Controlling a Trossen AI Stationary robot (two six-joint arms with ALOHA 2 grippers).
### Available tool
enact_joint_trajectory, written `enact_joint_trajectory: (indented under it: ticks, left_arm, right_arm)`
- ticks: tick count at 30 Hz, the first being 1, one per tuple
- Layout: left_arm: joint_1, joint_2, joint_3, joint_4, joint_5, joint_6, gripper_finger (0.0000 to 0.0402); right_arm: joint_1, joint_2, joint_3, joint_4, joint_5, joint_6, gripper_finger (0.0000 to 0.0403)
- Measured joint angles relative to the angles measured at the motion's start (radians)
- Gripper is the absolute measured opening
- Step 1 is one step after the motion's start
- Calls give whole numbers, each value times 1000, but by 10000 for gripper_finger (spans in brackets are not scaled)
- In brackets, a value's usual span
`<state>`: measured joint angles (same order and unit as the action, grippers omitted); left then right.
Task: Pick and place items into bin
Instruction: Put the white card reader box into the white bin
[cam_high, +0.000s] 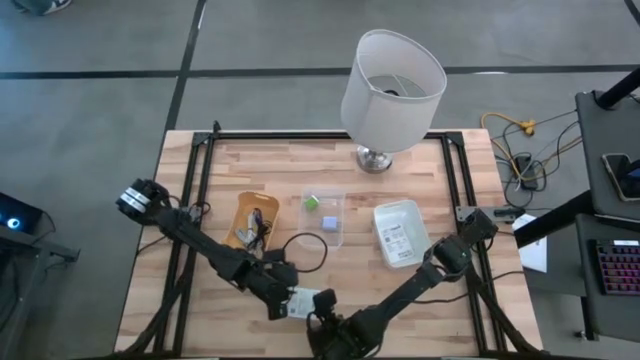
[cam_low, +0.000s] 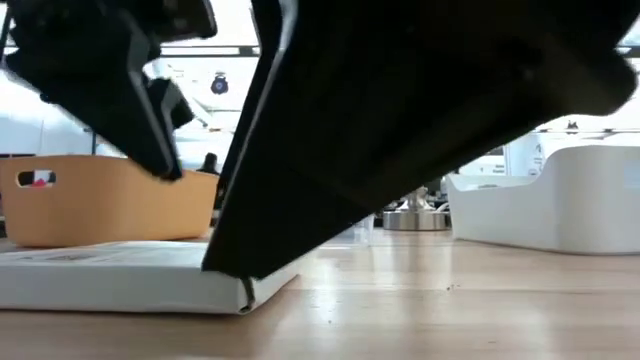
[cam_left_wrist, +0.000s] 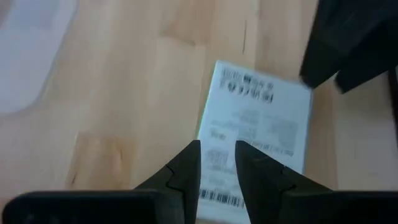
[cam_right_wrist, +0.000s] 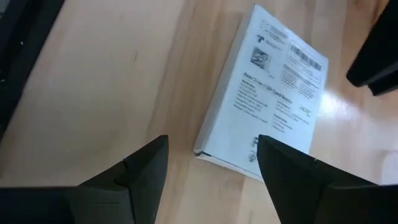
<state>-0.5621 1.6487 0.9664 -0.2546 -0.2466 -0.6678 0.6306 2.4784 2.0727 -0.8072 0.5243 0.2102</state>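
A flat white packet with print lies flat on the wooden table near its front edge. My left gripper hangs above the packet with a narrow gap between its fingers and is clear of it in the low view. My right gripper stands part open, slanting down at the packet's near corner from the table's front right. A green cube and a grey-blue cube sit on a clear tray. My right gripper has one finger coming down at the packet's top face by its corner in the low view. I cannot tell whether it touches the packet. The packet lies flat on the table.
An orange bin with coiled cables stands at the left. A white bin at the right holds another printed packet. A thin black cable loops between them. A big white lamp stands at the far edge.
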Motion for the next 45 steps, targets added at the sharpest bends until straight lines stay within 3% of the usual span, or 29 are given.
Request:
enact_joint_trajectory:
  ticks: [6, 12, 16, 20, 25, 29, 35, 45]
  left_arm:
    - [-15, -20, 78, -132, -76, 27, 84]
    - [-66, -15, 106, -219, -79, -103, 84]
    - [-87, -10, 106, -300, -162, -213, 84]
    - [-84, 28, 101, -393, -180, -273, 84]
    - [-36, 95, 121, -421, -39, -377, 84]
    - [-15, 122, 184, -478, -51, -477, 84]
    - [6, 157, 207, -539, -98, -455, 84]
    - [-34, 225, 253, -537, 80, -468, 84]
  right_arm:
    - [-9, 14, -10, -76, 119, -11, 231]
    - [-8, 10, -21, -125, 112, 54, 231]
    - [-12, 1, -18, -145, 111, 82, 231]
    - [-8, -21, -16, -143, 110, 117, 231]
    - [-21, -45, -16, -151, 87, 220, 231]
    - [-40, -66, -13, -148, 1, 303, 231]
    - [-41, -67, 14, -141, -41, 370, 231]
    - [-44, -68, 97, -128, -55, 371, 231]
